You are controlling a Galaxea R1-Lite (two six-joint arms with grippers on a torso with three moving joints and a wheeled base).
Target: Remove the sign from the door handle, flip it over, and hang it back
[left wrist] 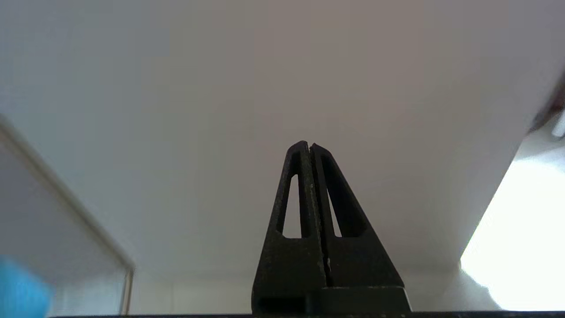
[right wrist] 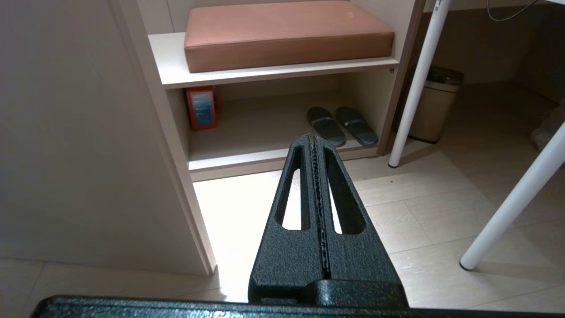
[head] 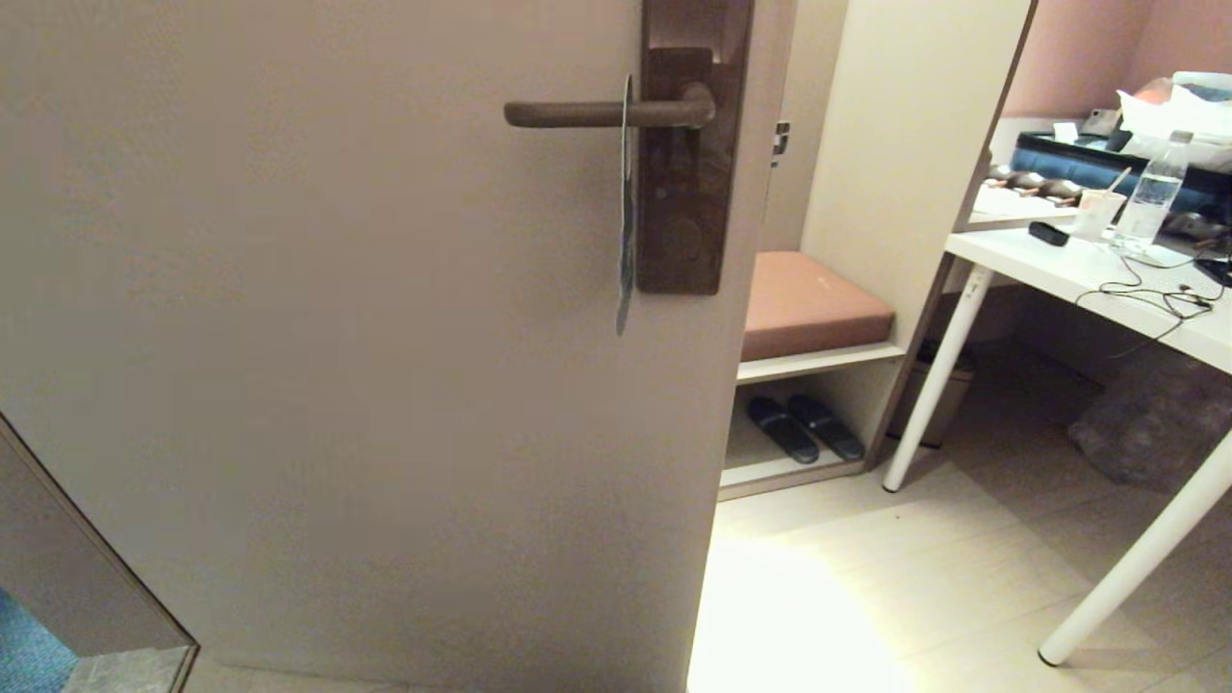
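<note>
1. Brown metal door handle sticks out toward 9 o'clock from its dark plate, high on the door.
2. The sign hangs on it, edge-on, so I cannot tell which side faces out.
3. The left pincer is pressed shut and holds nothing, low by the door.
4. The right pincer is shut and empty too, pointing at the slippers.
5. I think the job is either not begun or all done.
</note>
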